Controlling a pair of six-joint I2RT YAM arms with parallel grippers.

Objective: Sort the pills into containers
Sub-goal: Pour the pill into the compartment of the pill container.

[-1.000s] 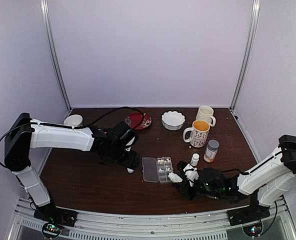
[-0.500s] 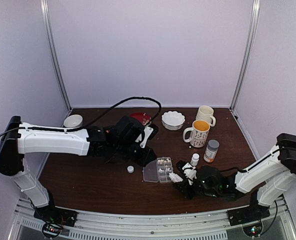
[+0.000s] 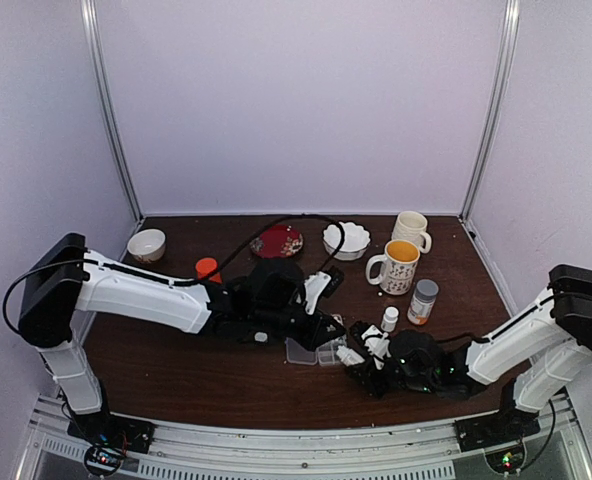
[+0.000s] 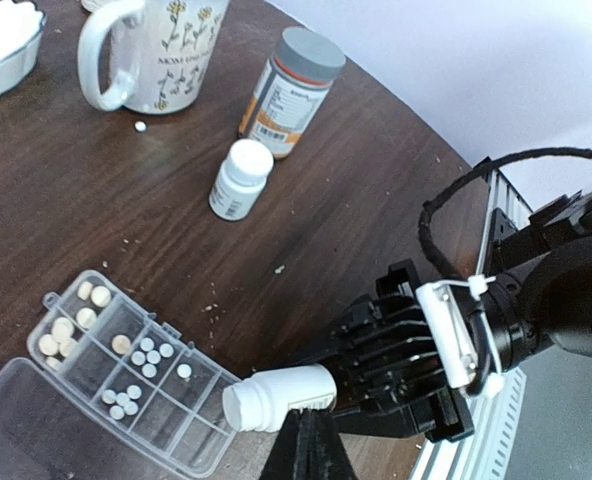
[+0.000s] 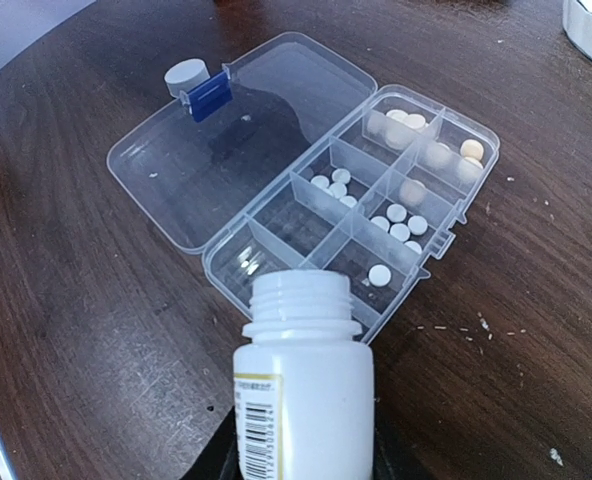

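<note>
Swung right from beside the small white cap (image 5: 185, 73); now at the clear flat plastic pill box (image 5: 176, 170) with left tool (image 4: 304, 445) pinched shut, empty. Leaves that cap on the dark wooden surface (image 5: 96, 330), clearing the pour. Grips the open white bottle (image 5: 304, 370) in the right tool (image 5: 304, 455) as before, mouth beside cells (image 5: 326, 215) carrying tiny whitish pills (image 5: 400, 222).
</note>
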